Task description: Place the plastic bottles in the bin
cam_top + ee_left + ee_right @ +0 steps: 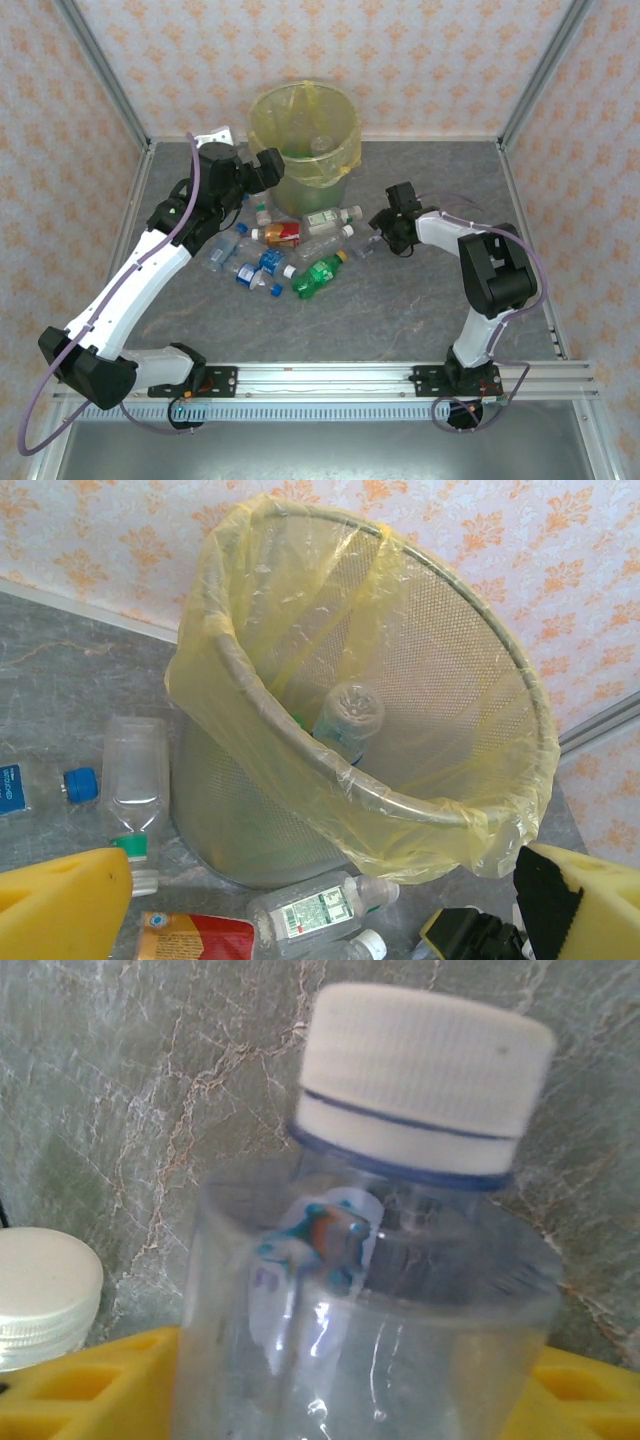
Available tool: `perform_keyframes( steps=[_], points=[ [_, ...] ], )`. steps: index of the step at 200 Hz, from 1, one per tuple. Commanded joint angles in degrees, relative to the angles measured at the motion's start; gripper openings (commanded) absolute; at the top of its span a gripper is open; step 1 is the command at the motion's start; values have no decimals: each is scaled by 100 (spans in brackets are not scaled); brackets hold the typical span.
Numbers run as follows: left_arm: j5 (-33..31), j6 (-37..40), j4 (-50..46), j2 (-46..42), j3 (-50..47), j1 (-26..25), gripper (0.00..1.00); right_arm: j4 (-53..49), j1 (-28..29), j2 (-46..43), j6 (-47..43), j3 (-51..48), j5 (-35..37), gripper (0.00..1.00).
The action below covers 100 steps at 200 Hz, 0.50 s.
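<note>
Several plastic bottles [290,255] are found on the grey marbled table [400,320] beside the bin [305,140]; one is seen inside it. The cell is enclosed by patterned wallpaper [400,60]. The left gripper [268,168] is spread wide; a white-capped bottle [370,1290] is straddled by the right gripper [383,237], contact not determinable.

Noted dull grey, finely perforated metal mesh on the bin [220,810], lined with a thin, crinkled, glossy bag [300,600] of translucent yellow plastic. Saw clear, shiny plastic in the bottle [370,1340], topped by a ribbed matt white plastic cap [420,1070]. Found the counter [150,1080] smooth, grey, stone-veined, faintly sheened. Spotted glossy printed labels on the other plastic bottles [320,272].
</note>
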Motion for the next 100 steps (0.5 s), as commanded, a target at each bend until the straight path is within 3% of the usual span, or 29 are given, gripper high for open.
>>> perform_keyframes(
  steps=[1, 14, 32, 100],
  points=[
    [-106, 92, -48, -152, 13, -22, 99, 223, -2, 269, -76, -83, 101, 63],
    [-114, 81, -64, -175, 22, -26, 99, 163, -1, 165, -109, -65, 198, 62],
    [-165, 64, -78, -224, 11, -29, 99, 77, 4, -42, -198, -34, 374, 53],
    [-272, -58, -141, -383, -63, -29, 99, -348, 4, -970, -599, 272, 1209, 53]
  ],
)
